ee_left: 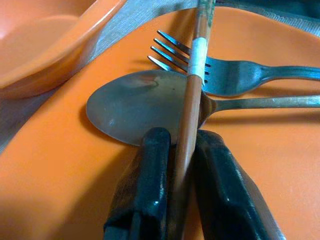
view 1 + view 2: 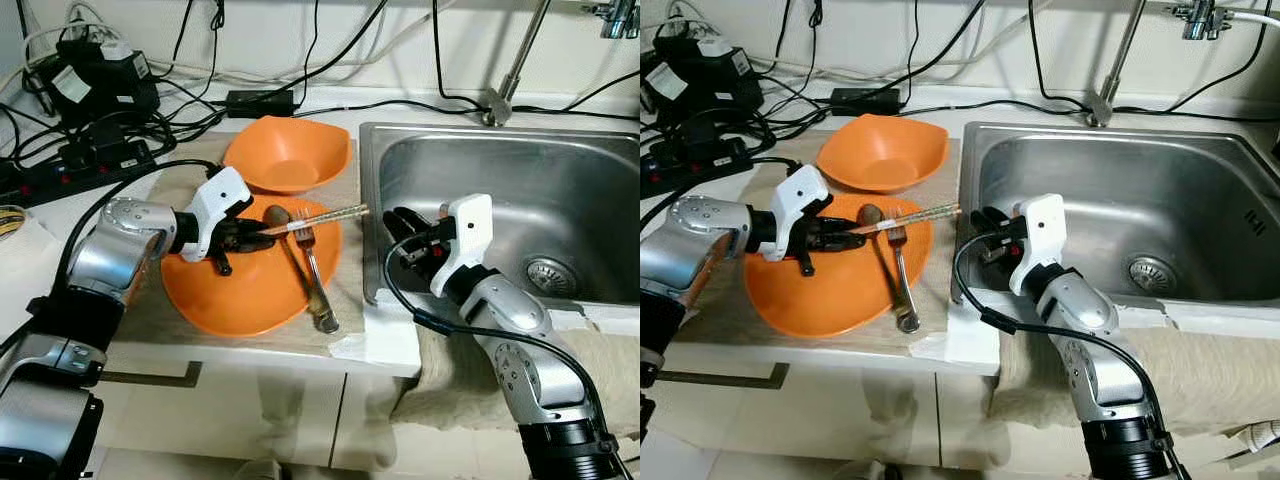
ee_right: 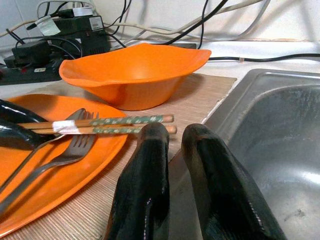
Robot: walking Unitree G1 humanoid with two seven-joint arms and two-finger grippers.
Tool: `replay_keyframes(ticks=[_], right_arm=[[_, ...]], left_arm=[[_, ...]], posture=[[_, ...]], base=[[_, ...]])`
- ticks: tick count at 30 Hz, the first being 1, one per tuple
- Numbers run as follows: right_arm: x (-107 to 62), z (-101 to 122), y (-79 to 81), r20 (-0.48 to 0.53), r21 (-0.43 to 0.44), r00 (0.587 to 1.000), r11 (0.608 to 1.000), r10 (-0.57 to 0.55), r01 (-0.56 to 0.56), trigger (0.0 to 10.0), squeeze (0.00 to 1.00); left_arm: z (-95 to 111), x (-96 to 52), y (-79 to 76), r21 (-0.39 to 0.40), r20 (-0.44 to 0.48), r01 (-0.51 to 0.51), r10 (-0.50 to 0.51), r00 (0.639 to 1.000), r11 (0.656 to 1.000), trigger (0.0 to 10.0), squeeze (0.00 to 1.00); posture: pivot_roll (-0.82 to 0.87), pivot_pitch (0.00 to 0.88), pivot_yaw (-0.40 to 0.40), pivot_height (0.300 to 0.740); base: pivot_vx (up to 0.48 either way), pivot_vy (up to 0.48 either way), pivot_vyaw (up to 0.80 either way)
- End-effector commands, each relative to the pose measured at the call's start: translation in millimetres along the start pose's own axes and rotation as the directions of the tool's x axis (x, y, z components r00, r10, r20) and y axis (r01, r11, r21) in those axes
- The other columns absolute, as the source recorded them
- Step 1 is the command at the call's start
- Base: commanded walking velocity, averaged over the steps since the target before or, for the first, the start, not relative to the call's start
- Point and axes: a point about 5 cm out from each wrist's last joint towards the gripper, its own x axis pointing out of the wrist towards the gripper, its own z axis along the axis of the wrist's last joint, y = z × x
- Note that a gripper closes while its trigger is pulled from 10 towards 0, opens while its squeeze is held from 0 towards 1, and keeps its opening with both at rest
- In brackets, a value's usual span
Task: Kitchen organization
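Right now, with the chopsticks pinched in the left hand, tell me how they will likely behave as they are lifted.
The chopsticks look thin, straight and rigid, so probably stiff and light. The left hand grips them near one end, so the long free end may sag or swing. Only a pale band holds the pair together, and the smooth sticks could slip or twist between the fingers.

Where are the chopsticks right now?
The chopsticks are pinched in the left gripper, held over the orange plate, crossing above the spoon and fork, tips pointing toward the sink.
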Motion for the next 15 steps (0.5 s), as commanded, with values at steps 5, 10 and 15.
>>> replay_keyframes(ticks=[5,10,15], right_arm=[[-3.1,-2,1.7,-0.012,0.006,1.000,1.000,0.010,-0.010,10.0,0.00],[-3.6,-3,1.4,-0.018,0.008,1.000,1.000,0.011,-0.011,10.0,0.00],[-3.5,-4,1.8,-0.024,0.009,1.000,1.000,0.014,-0.014,10.0,0.00]], left_arm=[[-11,-0.5,1.4,-0.047,-0.020,-0.034,0.034,0.999,0.998,0.0,0.00],[-9,-6.8,4.9,-0.043,-0.009,-0.055,0.054,0.998,0.998,0.0,0.00],[-7,-12.6,5.7,-0.020,-0.003,-0.063,0.063,0.998,0.998,0.0,0.00]], posture=[[0.04,0.000,0.032,0.740],[0.04,0.000,0.029,0.740],[0.04,0.000,0.028,0.740]], base=[[0.000,0.000,0.00],[0.000,0.000,0.00],[0.000,0.000,0.00]])
